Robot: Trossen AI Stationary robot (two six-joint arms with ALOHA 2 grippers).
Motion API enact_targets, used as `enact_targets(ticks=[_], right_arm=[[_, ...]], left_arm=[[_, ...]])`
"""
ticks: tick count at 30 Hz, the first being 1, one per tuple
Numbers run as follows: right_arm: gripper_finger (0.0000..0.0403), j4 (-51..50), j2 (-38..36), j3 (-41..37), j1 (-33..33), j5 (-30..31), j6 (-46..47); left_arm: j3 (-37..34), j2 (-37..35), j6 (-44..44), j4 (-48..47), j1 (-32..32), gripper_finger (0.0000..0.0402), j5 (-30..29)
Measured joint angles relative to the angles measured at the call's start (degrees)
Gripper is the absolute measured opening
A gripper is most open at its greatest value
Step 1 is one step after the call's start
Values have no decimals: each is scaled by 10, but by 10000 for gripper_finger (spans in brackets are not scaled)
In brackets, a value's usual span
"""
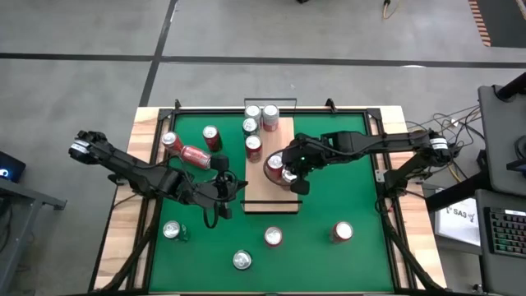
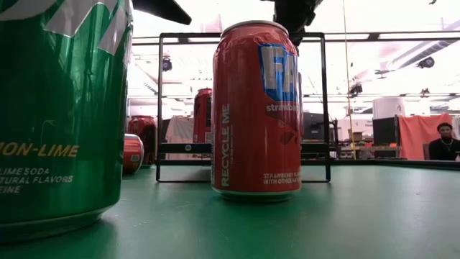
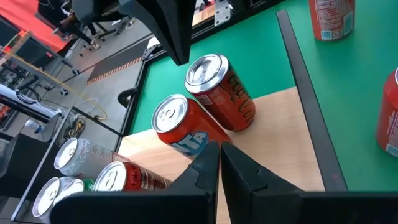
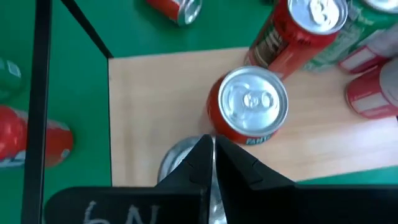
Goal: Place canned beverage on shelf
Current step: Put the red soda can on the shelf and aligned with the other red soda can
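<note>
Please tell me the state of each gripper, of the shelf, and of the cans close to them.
left gripper: shut, empty, beside the shelf.
right gripper: shut, above a silver can top.
shelf: flat on the green mat, with cans standing on it.
orange can: upright on the shelf.
red can: lying on its side on the mat.

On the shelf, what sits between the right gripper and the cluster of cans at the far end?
One upright red can stands on the shelf between the right gripper and the far cans, seen in the high view.
</note>
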Motion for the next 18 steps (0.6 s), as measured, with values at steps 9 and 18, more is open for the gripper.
enact_targets(ticks=[9, 18], right_arm=[[121, -49, -14, 5, 1, 0, 10], [291, -57, -4, 4, 5, 29, 17]], left_arm=[[0, 0, 4, 1, 0, 0, 0], [0, 0, 8, 8, 0, 0, 0]])
